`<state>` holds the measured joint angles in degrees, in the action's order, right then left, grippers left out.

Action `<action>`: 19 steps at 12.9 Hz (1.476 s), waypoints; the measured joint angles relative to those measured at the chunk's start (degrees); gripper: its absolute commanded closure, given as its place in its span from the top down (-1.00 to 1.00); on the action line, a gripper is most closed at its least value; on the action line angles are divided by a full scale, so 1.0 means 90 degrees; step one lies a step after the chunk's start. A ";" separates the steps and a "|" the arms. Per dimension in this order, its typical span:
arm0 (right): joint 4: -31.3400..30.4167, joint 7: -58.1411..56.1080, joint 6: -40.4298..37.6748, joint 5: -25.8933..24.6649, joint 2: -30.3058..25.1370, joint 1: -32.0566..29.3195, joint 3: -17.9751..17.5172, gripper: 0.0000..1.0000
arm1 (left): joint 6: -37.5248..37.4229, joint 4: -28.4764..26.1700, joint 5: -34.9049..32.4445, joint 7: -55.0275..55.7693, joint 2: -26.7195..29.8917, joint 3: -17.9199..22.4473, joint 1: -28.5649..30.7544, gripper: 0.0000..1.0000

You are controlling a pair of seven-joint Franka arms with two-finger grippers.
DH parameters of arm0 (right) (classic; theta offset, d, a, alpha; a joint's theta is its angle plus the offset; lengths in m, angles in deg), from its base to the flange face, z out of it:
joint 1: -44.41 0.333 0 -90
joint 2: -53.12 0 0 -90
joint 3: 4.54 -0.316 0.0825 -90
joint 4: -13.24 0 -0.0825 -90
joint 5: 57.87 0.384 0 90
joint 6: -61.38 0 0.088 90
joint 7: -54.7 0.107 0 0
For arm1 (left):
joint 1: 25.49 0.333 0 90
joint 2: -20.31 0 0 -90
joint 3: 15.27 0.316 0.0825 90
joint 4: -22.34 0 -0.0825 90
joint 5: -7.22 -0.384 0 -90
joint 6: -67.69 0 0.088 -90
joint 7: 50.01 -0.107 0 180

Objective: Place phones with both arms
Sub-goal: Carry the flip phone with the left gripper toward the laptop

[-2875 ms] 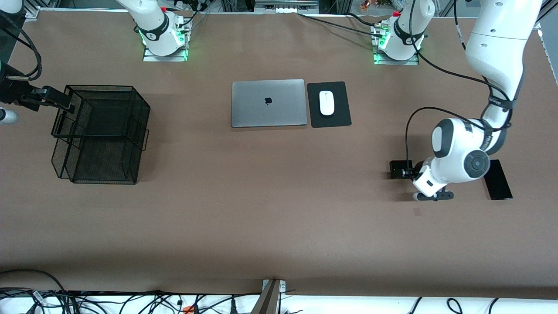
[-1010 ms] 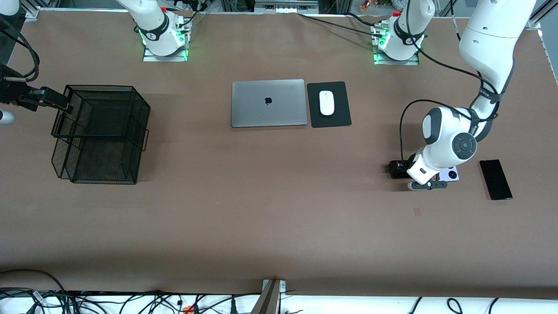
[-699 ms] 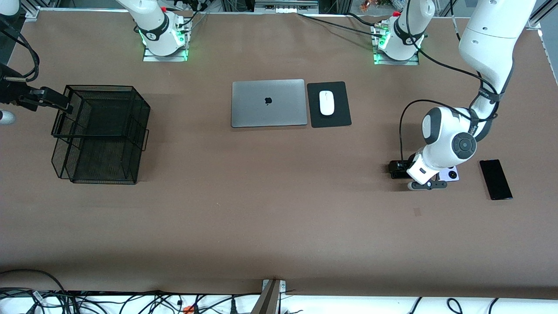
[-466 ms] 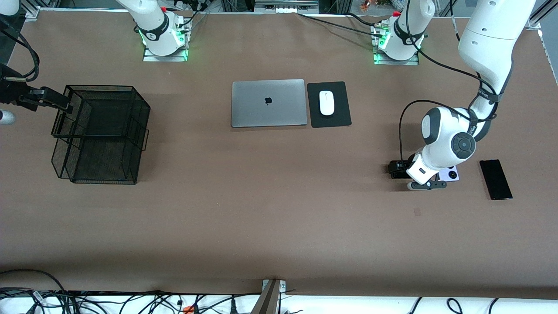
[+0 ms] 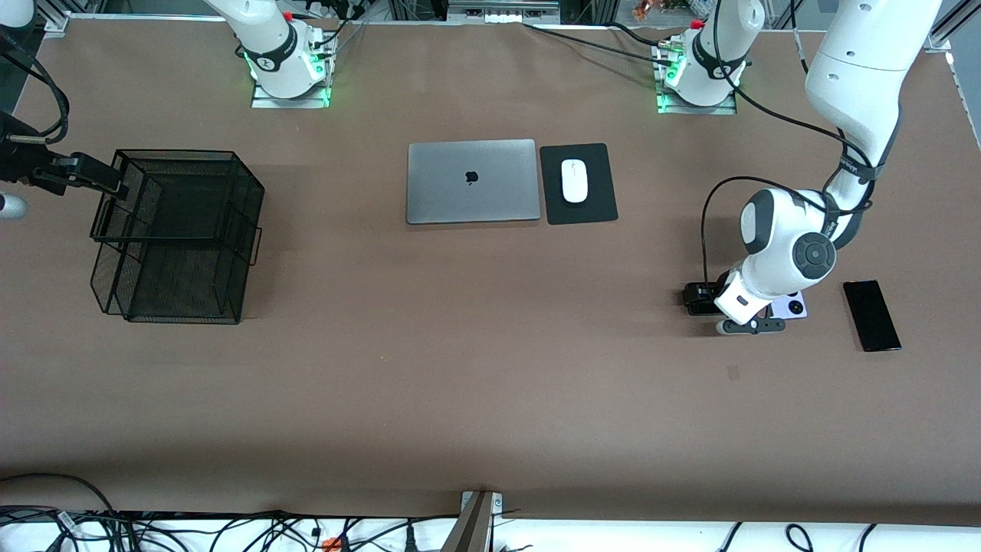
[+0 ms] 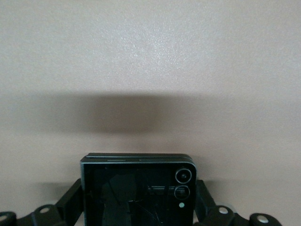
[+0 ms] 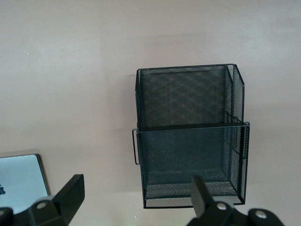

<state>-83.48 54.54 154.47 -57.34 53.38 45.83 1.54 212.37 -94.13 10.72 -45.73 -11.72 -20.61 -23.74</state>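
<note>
At the right arm's end of the desk I find the right gripper hanging beside the upper rim of a black wire basket. Its fingers are spread wide with nothing between them, and this arm waits. At mid-desk a closed grey laptop lies flat. Just beside it, toward the left arm's end, a white mouse sits on a black pad. All three phones lie toward the left arm's end, nearer the front camera than the laptop. The black flip phone lies flat on the desk, lenses up. The left gripper is down over it, jaws wide, one finger close against each side. The phone is not lifted. The lavender phone lies just beside it, partly hidden by the left wrist. The long black slab lies apart from that, closest to the desk's end.
</note>
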 measured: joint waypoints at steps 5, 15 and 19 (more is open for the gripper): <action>0.0000 0.0000 -0.0002 0.0000 0.0003 0.0000 0.0001 1.00 | -0.0313 0.0335 0.0000 0.0000 0.0205 -0.0024 -0.0013 -0.83; 0.0000 0.0000 -0.0003 0.0000 0.0018 -0.0002 0.0005 1.00 | -0.2612 0.3027 0.0003 0.3292 0.0090 -0.1435 -0.1269 -0.83; -0.0001 -0.0002 -0.0003 0.0001 0.0027 -0.0007 0.0068 1.00 | -0.2326 0.4258 0.0002 0.4169 -0.1112 -0.1142 -0.2461 -0.83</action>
<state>-83.49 54.52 154.44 -57.33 53.62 45.77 2.14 191.43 -55.81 10.74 -8.21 -21.73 -30.88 -45.89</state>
